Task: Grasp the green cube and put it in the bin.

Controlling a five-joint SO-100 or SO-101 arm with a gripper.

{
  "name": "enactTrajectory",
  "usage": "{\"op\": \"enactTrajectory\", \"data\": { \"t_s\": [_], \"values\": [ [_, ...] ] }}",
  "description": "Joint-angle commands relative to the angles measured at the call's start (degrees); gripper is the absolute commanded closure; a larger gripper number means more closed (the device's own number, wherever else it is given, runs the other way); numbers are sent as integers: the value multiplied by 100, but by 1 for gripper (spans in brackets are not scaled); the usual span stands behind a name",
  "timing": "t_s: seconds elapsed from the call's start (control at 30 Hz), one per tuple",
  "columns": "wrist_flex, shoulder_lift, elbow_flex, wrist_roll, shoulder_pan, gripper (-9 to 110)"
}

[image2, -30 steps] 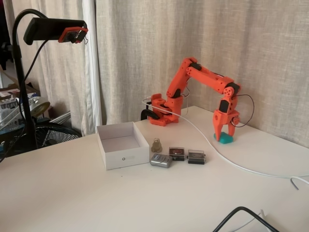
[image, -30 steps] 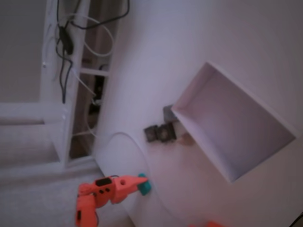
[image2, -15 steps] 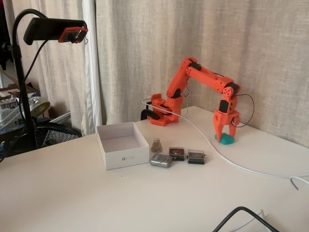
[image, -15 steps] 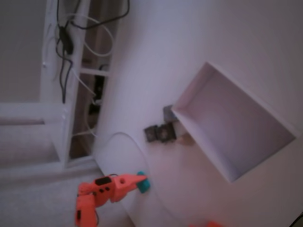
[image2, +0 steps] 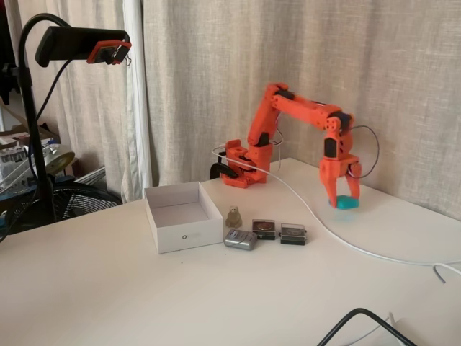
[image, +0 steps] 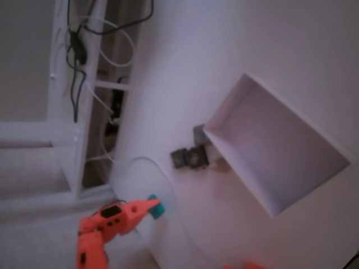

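The orange tool points down and is closed tight around the green cube; the cube hangs in its tips, up in the air, a little above the white tabletop; a white cable runs along the tabletop below it; three small gadgets sit farther off; the bin, a white box, sits past them, well apart from the cube.

In the other fixed view the tool holds the cube near the tabletop's edge, far from the bin.

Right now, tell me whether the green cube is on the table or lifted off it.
Lifted. The green cube hangs in the gripper, with a gap visible above the table.
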Motion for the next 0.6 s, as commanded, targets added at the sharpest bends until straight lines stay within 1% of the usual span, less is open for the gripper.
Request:
{"op": "enactTrajectory", "data": {
  "t_s": [0.0, 0.1, 0.23, 0.47, 0.57],
  "values": [
    [-79, 721, -255, 26, 97, 110],
    [62, 1125, -264, 26, 272, 110],
    [369, 1767, -229, 26, 809, 110],
    [756, 2602, -141, 18, 2479, 110],
    [1204, 2760, -97, 18, 3322, 110]
  ]
}}
